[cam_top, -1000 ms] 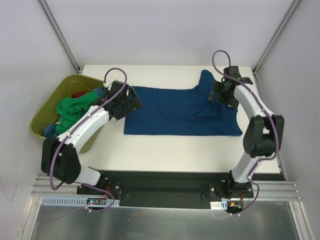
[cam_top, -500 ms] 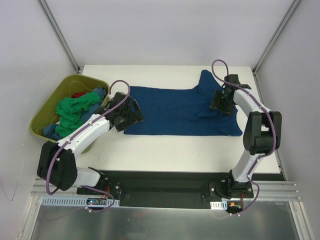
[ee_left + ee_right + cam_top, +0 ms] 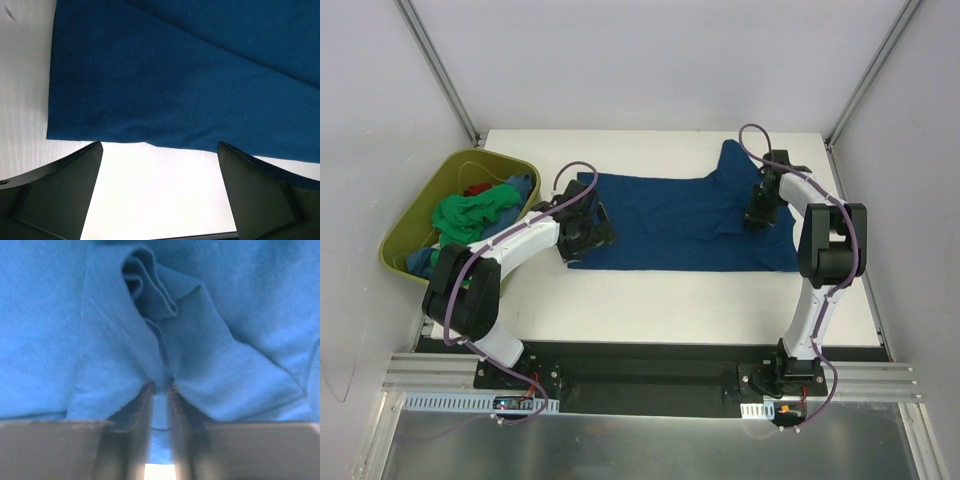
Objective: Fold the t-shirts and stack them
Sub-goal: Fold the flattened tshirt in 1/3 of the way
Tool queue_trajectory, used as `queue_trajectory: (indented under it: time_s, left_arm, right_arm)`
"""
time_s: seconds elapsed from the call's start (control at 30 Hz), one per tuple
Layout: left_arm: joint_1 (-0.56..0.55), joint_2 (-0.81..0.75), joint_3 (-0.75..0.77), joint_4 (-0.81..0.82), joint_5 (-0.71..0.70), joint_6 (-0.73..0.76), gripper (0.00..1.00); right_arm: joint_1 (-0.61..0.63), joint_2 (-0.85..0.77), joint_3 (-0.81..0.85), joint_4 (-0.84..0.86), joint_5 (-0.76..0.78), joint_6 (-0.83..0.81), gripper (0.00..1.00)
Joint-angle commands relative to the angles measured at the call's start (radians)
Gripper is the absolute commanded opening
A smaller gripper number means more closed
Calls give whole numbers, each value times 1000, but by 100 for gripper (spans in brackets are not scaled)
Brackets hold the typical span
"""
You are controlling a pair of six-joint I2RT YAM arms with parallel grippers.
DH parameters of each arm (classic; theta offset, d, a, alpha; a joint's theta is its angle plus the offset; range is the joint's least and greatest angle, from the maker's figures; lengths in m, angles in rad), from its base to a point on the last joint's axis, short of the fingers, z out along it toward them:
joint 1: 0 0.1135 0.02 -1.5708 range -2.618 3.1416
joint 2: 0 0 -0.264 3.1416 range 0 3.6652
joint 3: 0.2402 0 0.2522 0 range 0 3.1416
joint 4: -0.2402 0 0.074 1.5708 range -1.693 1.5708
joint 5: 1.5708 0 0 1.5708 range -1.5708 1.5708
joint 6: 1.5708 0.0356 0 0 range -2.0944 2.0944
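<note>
A blue t-shirt [image 3: 670, 220] lies spread flat across the white table [image 3: 670, 300]. My left gripper [image 3: 586, 233] hovers at its left hem. In the left wrist view that gripper [image 3: 159, 150] is open over bare table, just off the hem of the shirt [image 3: 175, 75], with nothing between its fingers. My right gripper [image 3: 756, 215] is down on the shirt's right part, near a sleeve. In the right wrist view its jaws [image 3: 160, 387] stand close together, pinching a raised fold of the blue cloth [image 3: 155, 295].
An olive-green tub [image 3: 420, 215] stands off the table's left edge. It holds a crumpled green shirt [image 3: 465, 220], a bit of red cloth [image 3: 475, 188] and some blue cloth [image 3: 520, 187]. Grey walls with metal posts enclose the table.
The left gripper has moved lower at the shirt's left hem, still open. The right gripper has come down onto the shirt and closed on a fold.
</note>
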Motion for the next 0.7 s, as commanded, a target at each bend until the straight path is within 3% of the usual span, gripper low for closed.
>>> queue_trajectory:
  time_s: [0.0,0.07,0.23,0.5,0.57,0.67]
  left_arm:
    - [-1,-1,39,3,0,25,100]
    - [1,-2,36,3,-6,25,99]
    - [-1,-13,25,4,-20,30,99]
    - [-1,-31,13,6,-14,22,99]
    - [-1,-47,8,6,-5,16,99]
    - [-1,-77,-9,6,0,14,99]
  right_arm:
    - [-3,4,44,23,-46,22,10]
    - [-2,-4,44,42,-58,26,1]
    - [1,-30,55,106,-105,51,1]
    - [61,75,161,326,-193,426,1]
    - [79,120,197,388,-191,535,7]
    - [95,164,243,454,-176,675,50]
